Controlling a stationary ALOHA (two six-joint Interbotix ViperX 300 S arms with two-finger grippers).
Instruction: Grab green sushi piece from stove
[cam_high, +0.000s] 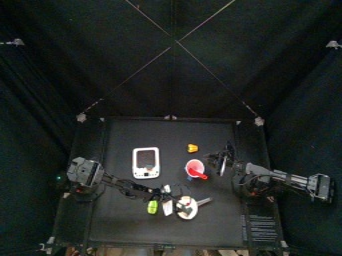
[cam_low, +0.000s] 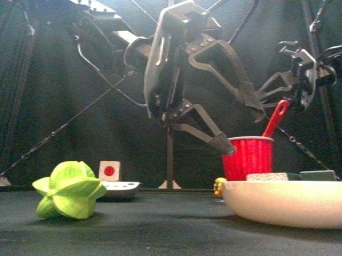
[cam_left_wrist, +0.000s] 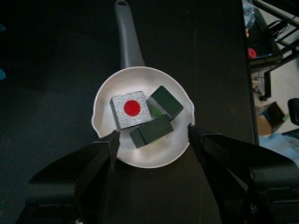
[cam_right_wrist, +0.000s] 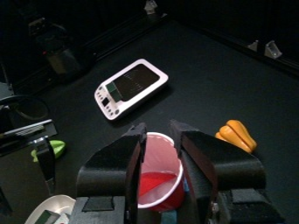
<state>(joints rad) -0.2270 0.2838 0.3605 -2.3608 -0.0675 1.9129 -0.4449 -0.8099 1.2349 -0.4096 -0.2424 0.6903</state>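
Note:
The stove (cam_high: 147, 160) is a flat white slab at the table's middle left, also in the right wrist view (cam_right_wrist: 132, 86); I see a dark green piece on it. Two small dark green sushi pieces (cam_left_wrist: 163, 105) lie with a red-and-white piece (cam_left_wrist: 131, 108) in a white long-handled pan (cam_left_wrist: 117, 87). My left gripper (cam_left_wrist: 158, 164) is open, with one jaw on each side of the pan's bowl; it is near the stove's front (cam_high: 138, 187). My right gripper (cam_right_wrist: 158, 144) is open, with a red cup (cam_right_wrist: 158, 184) showing between its jaws.
A yellow-green knotted piece (cam_low: 70, 190) lies near the front edge (cam_high: 152, 206). The round white pan (cam_low: 287, 200) stands at the front right (cam_high: 185, 206). An orange piece (cam_right_wrist: 236, 133) lies beyond the red cup (cam_high: 197, 170). The pan with the red-and-white piece also shows in the front view (cam_low: 120, 187).

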